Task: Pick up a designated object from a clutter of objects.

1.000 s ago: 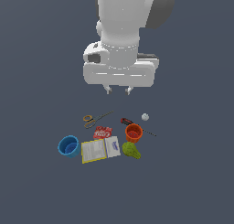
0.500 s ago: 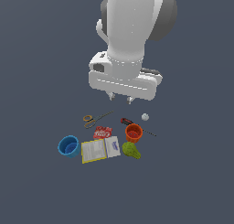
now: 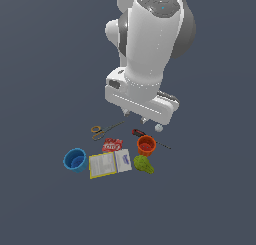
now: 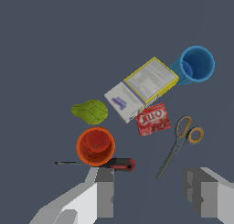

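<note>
The designated object, an orange-red cup (image 3: 146, 145) (image 4: 95, 146), stands upright with its round mouth up, among the clutter of objects. A red-handled screwdriver (image 3: 141, 134) (image 4: 117, 163) lies right beside it, and a green lump (image 3: 143, 164) (image 4: 90, 111) sits on its other side. My gripper (image 3: 135, 117) (image 4: 151, 191) hangs open above the clutter, with nothing between its fingers (image 4: 104, 191). It is up and toward the exterior view's left of the orange cup, clear of it.
A blue cup (image 3: 75, 160) (image 4: 194, 65) stands at the exterior view's left end. A yellow-edged box (image 3: 110, 163) (image 4: 141, 87), a red packet (image 3: 112, 145) (image 4: 152, 119) and scissors (image 3: 100, 131) (image 4: 180, 143) lie between. A white ball (image 3: 158, 128) rests beside the gripper body.
The arm has come down toward the clutter, shifting slightly to the exterior view's right. The gripper stays open and the objects have not moved.
</note>
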Robot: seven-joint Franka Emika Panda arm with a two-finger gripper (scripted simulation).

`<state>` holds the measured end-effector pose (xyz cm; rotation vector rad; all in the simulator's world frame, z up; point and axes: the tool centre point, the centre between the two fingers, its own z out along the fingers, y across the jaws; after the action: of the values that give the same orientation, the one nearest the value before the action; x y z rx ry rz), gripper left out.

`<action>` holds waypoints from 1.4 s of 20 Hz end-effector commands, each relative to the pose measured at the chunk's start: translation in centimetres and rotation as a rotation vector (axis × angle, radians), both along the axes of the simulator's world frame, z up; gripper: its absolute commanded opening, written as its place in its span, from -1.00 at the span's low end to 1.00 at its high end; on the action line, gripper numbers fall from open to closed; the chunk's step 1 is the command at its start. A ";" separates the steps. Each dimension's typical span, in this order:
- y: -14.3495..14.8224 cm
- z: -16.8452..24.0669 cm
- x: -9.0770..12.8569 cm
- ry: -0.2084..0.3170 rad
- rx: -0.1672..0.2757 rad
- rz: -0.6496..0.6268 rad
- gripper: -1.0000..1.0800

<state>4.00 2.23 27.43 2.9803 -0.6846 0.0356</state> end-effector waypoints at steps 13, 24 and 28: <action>1.6 -4.3 1.4 -0.013 -0.059 -0.288 0.23; 2.8 -7.8 2.3 -0.038 -0.105 -0.499 0.23; 3.3 -9.1 2.5 -0.050 -0.122 -0.575 0.23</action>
<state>6.40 5.38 18.86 2.5905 -1.4160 0.1020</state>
